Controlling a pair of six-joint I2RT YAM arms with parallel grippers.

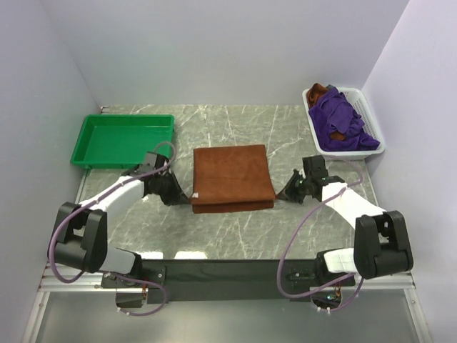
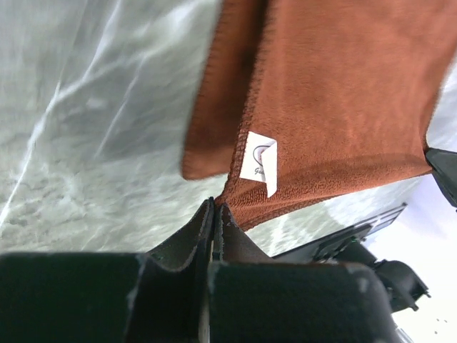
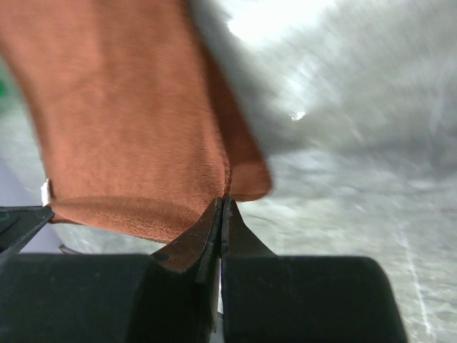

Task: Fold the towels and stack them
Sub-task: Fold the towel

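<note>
A rust-brown towel (image 1: 232, 175) lies doubled over in the middle of the marble table, its open edges toward the arms. My left gripper (image 1: 187, 198) is shut on the towel's near left corner. In the left wrist view the towel (image 2: 343, 93) runs right down into the closed tips of the left gripper (image 2: 214, 206), with a white label (image 2: 258, 161) beside the hem. My right gripper (image 1: 280, 194) is shut on the near right corner. The right wrist view shows the towel (image 3: 121, 114) ending at the pinched tips of the right gripper (image 3: 223, 200). More towels, purple (image 1: 343, 121) and rust-brown (image 1: 319, 91), sit bunched in a basket.
A white basket (image 1: 375, 136) stands at the back right corner against the wall. A green tray (image 1: 121, 139) sits at the back left. Walls close in the table on the left, rear and right.
</note>
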